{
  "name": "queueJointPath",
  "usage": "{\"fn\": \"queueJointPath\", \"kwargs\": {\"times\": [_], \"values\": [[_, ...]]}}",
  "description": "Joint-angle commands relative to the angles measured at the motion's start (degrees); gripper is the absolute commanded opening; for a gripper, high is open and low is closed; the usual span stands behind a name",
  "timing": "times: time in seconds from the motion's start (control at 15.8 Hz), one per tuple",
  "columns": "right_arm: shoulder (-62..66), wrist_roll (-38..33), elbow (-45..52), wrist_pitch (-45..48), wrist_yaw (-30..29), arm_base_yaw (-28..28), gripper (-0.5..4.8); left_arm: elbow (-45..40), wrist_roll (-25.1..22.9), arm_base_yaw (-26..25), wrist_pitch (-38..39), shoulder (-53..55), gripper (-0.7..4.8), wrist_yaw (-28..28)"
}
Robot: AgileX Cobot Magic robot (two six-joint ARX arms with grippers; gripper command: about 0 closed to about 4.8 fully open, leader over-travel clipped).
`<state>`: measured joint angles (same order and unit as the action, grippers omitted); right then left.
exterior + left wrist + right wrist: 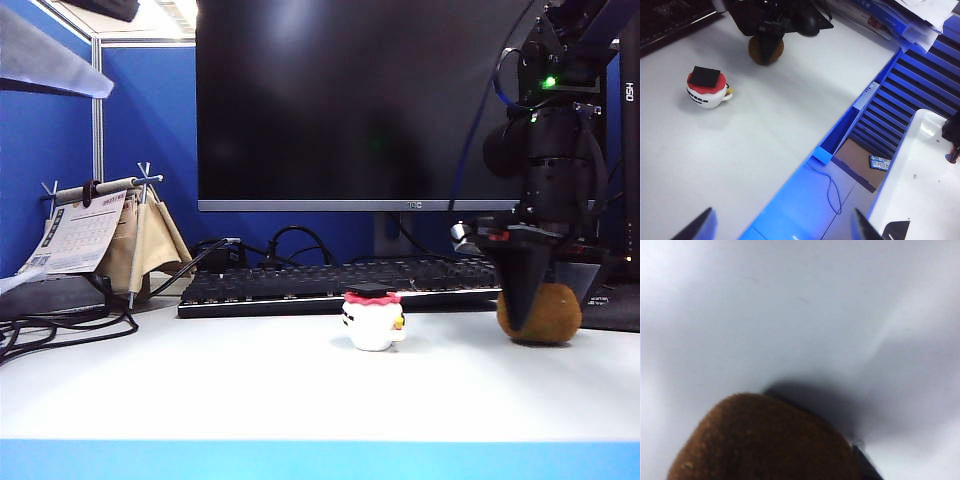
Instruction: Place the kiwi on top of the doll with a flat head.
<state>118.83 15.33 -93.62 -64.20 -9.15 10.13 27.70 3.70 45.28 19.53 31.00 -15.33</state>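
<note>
**Right tool down over the kiwi, doll waiting to the left**

There is one kiwi [545, 314] and one doll with a flat head [372, 319], and both stand on the white worktop [250, 380]. The kiwi lies at the right side of the worktop, in front of the keyboard [330, 285]. The doll is to the left of it, near the middle, and the two are apart and do not touch.

The right tool [527, 300] points down, and its dark finger covers the left part of the kiwi in the exterior view. The kiwi is directly at the tool, between the fingers. In the right wrist view the fruit fills the near edge of the picture, very close to the camera. This tool is partly open, but I cannot tell if it already presses the kiwi; the fruit seems to rest on the worktop.

The left tool [782, 225] is partly open and empty. It hangs off the worktop edge, far from both things, so the right arm is clearly the nearer one.

The kiwi looks a little wider than tall, so I judge its long axis goes left to right. For the coming move, the kiwi must be lifted and carried to the left, then set on the flat black top of the doll.
</note>
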Motion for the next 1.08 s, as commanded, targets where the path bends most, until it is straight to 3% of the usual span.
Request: {"fn": "queueJointPath", "kwargs": {"times": [0.06,0.44,0.57,0.76,1.08], "values": [[-1.79,-0.57,-0.15,-0.68,-6.49,0.37,2.52,0.20,1.25,0.02,-0.35,-0.09,3.50,0.09],[-10.75,-0.72,-0.33,0.35,-4.94,9.01,2.52,0.20,1.22,0.02,-0.31,-0.09,3.50,0.09],[-11.32,-0.74,-3.39,-1.90,-0.98,13.29,2.52,0.20,1.22,0.02,-0.31,-0.07,3.50,0.09],[-11.28,-1.18,-8.63,-3.10,-0.83,17.59,2.52,0.20,1.25,0.02,-0.26,-0.07,3.50,-0.17],[-8.17,-4.50,-15.21,-4.33,-0.92,18.03,2.52,0.20,1.46,0.02,-0.81,-0.07,3.50,-0.22]]}}
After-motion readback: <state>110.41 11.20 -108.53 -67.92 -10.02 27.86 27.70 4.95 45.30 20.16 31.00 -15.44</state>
